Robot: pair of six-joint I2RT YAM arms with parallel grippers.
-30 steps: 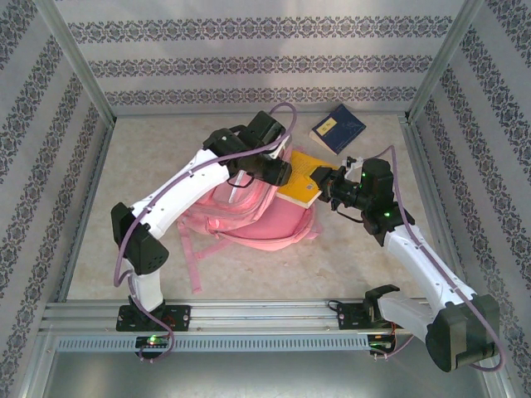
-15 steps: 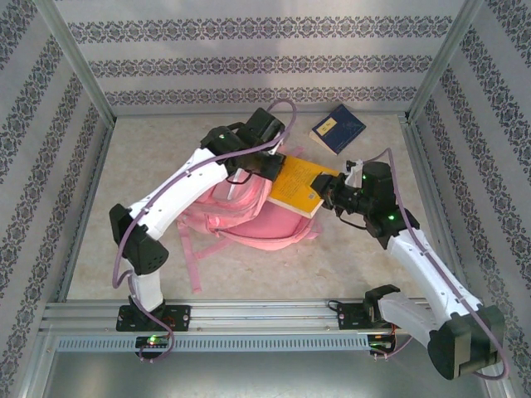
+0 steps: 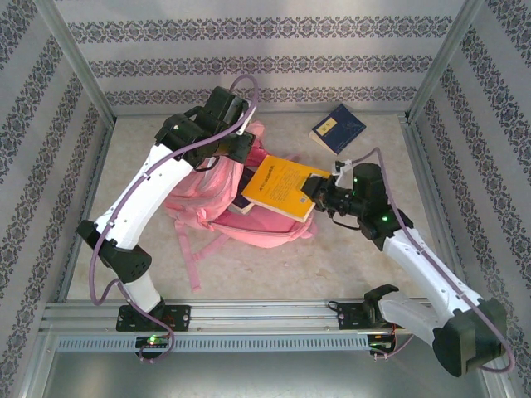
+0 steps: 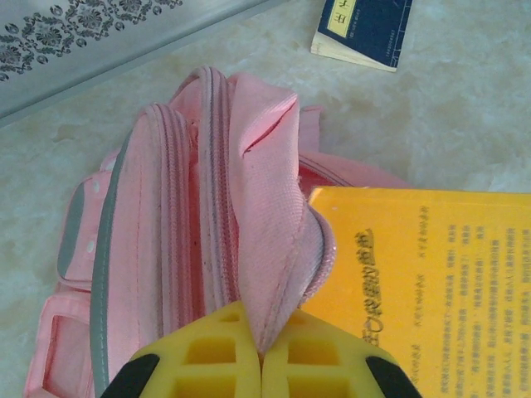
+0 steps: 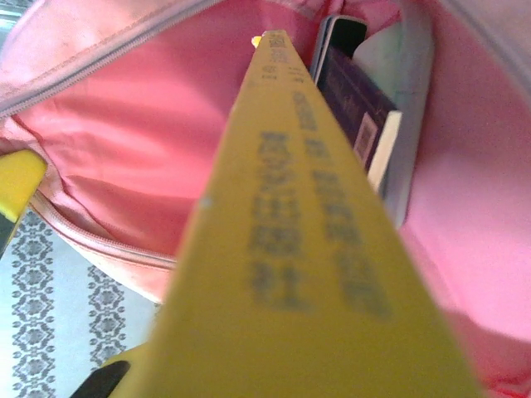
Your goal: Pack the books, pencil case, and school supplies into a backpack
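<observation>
While my left claw [image 4: 261,365] pinches the backpack [image 4: 182,207] rim, my right claw [image 3: 318,190] grips the yellow book [image 3: 280,186] at its opening.

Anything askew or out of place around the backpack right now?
Nothing spilled or damaged. The yellow book is held slanted above the mouth of the backpack, not yet in, and a navy book lies apart near the far right corner.

White arm links [image 3: 137,199], black joints [image 3: 124,264], purple cables [image 3: 239,80], yellow gripper fingers [image 4: 207,356]
</observation>
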